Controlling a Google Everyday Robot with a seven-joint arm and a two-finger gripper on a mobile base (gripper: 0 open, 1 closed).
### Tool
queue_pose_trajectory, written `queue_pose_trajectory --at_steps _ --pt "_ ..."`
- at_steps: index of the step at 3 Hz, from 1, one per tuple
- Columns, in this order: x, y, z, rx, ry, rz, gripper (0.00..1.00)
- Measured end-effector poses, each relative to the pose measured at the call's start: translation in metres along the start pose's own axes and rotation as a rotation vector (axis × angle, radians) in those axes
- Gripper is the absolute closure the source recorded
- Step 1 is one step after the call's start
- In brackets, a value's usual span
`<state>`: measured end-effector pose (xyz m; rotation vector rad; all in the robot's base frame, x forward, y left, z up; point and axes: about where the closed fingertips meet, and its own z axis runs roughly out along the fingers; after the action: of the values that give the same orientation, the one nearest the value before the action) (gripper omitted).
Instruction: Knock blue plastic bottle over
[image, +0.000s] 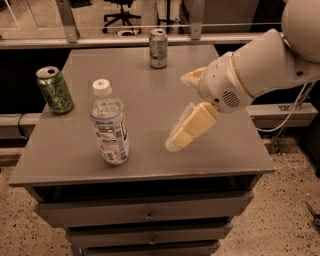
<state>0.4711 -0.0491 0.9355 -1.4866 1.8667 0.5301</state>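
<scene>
The blue plastic bottle (109, 126) is a clear water bottle with a white cap and a white-blue label. It stands upright near the front left of the grey table (150, 100). My gripper (179, 112) is open and empty, low over the table's middle, to the right of the bottle and apart from it. One cream finger (190, 127) points down and left toward the bottle. The white arm comes in from the upper right.
A green soda can (55, 90) stands at the table's left edge. A pale silver-green can (158, 48) stands at the back middle. Drawers (147, 215) sit under the tabletop. A metal rail and an office chair (120, 12) are behind the table.
</scene>
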Motion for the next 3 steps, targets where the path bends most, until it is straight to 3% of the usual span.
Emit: queue_pose_trajectory --at_steps 1,2,3 --pt "0.001 0.000 0.000 0.000 0.005 -0.002 0.00" --pt "-0.008 0.003 0.009 -0.002 -0.066 0.001 0.00" --pt "-0.036 0.011 0.034 -0.023 -0.213 -0.022 0.00"
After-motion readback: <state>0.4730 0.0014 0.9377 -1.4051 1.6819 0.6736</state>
